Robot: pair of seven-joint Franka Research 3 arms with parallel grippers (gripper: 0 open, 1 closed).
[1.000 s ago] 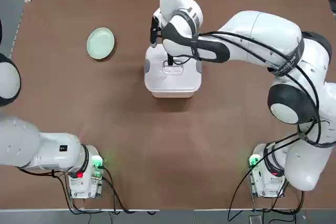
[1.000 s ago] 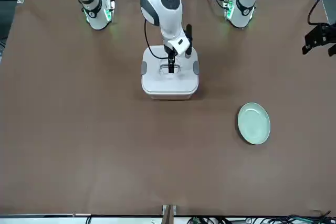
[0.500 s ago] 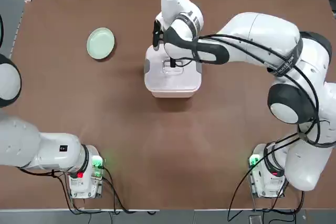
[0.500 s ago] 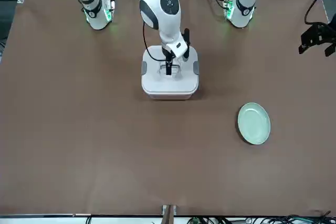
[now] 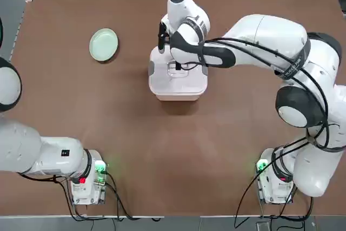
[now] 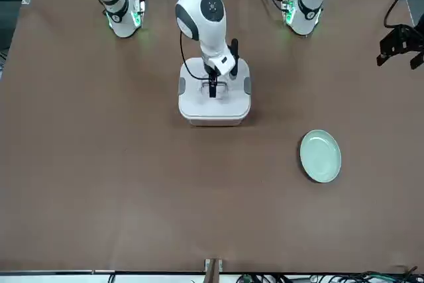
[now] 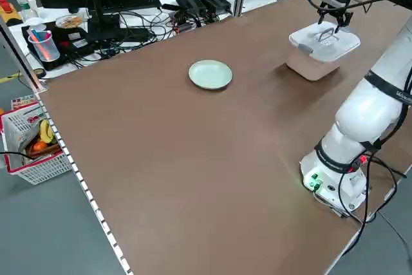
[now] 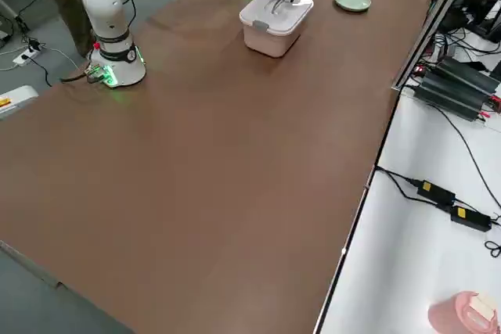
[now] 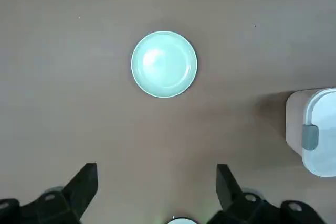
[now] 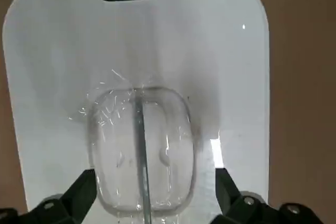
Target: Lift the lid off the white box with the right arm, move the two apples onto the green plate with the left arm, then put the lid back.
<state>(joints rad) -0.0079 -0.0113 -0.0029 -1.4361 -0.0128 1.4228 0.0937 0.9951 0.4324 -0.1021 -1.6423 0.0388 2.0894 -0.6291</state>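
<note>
Right gripper edges down over the lid handle

Since a second ago the right gripper [image 6: 212, 88] has moved down slightly toward the lid, so that its spread jaws now straddle the handle [image 10: 140, 153] from above; the right wrist view shows a finger on each side of the handle, not yet closed on it. That stance looks chosen so a simple pinch can catch the central bar and lift the lid straight up without tipping the white box [image 6: 214, 112].

Lid and box sit a little toward the far edge of the table, roughly midway between its left and right edges, with the grey clips [image 5: 151, 68] on the lid's sides. No apples can be seen; presumably they are inside the closed box.

Near the far left corner, well apart from the box, lies the green plate [image 5: 103, 44], bare. Above it hangs the left gripper [image 9: 156, 182], jaws wide, holding nothing, idle, probably until the lid is off
</note>
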